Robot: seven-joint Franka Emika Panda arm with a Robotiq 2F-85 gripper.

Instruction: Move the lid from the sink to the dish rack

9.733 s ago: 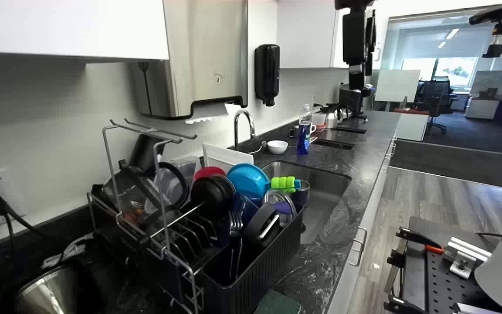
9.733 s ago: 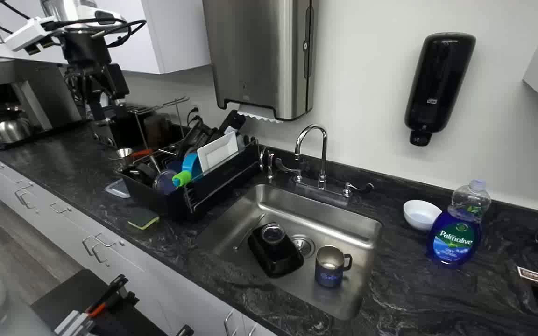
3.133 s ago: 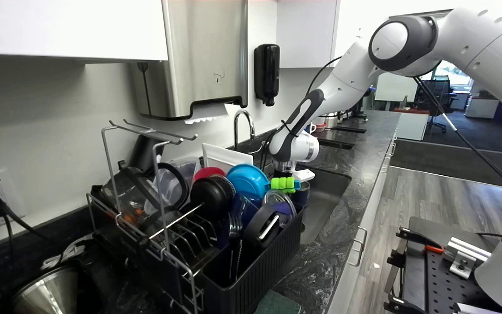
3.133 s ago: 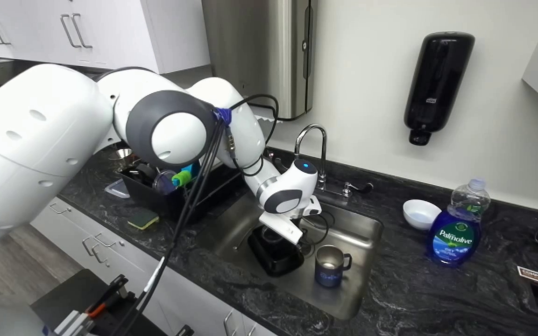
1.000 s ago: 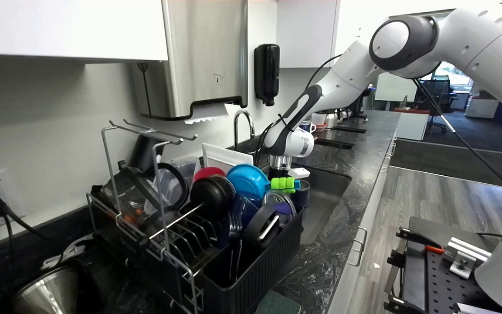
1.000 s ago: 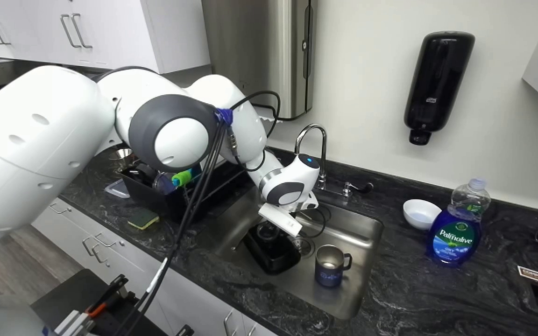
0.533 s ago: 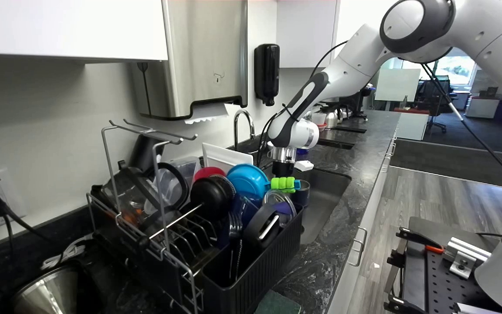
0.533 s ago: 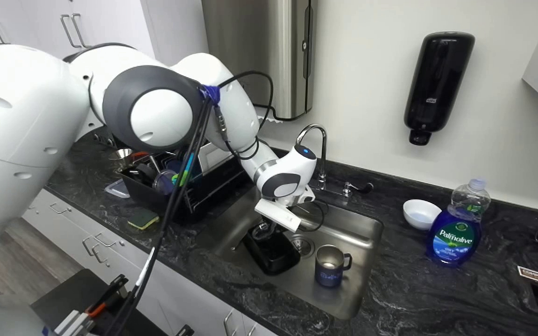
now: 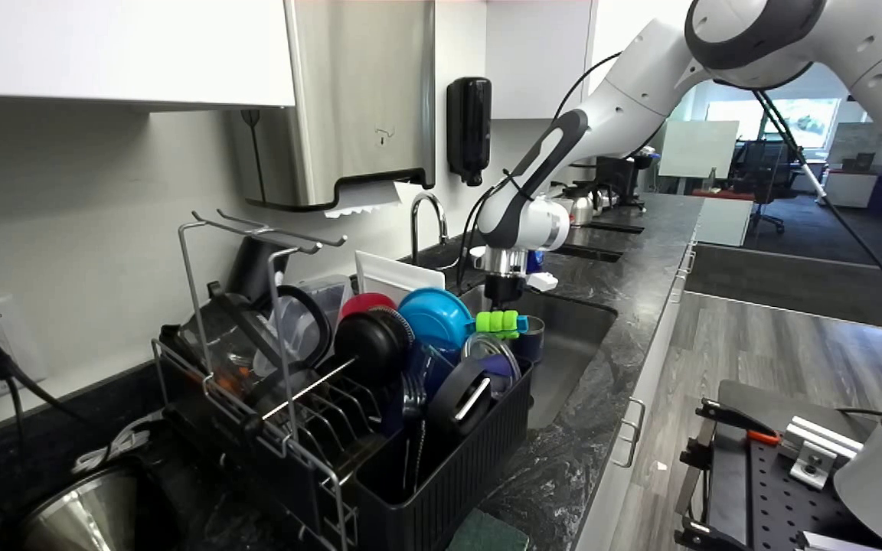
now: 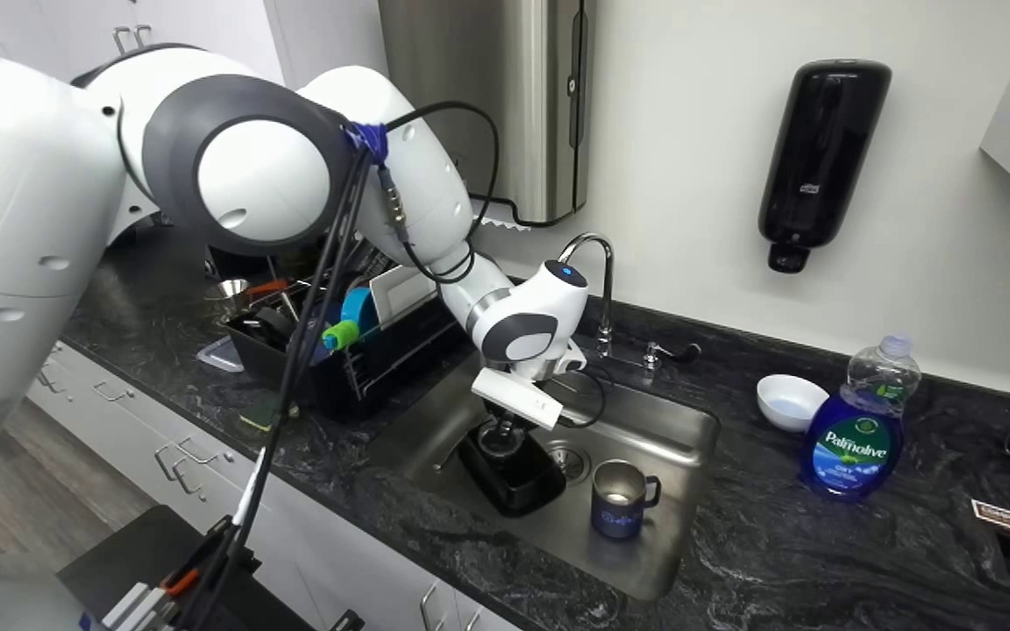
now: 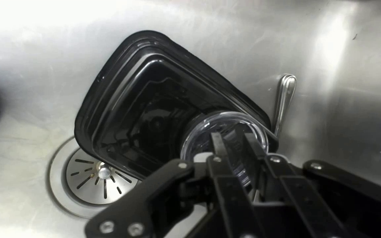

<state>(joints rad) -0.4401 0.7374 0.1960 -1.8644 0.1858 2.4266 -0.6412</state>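
- Biggest risk: weak or no hold. The jaws stand over the clear round lid (image 11: 203, 138), drawn in to a narrow gap; can't tell if they pinch it or not. Slick surface, so it probably slips on a lift.
- Lid location: in the sink (image 10: 658, 443), over one end of the black container (image 11: 157, 112), a utensil (image 11: 284, 99) just beside that end.
- Risk: lid rim catches the container and drags it, or knocks the utensil.
- Risk: faucet (image 10: 606, 289) shows close behind the wrist (image 10: 527, 324); a careless swing could bump it. Depth hard to judge.
- Risk: dish rack (image 9: 472, 471) is packed and a green handle (image 9: 498, 324) juts out; lid could snag or slide off the pile.
- Pointing: lid reads round, so no long axis. Broad face looks roughly up, toward the wrist view.
- Exact tilt and which side is up: can't tell, jaws cover the near part.
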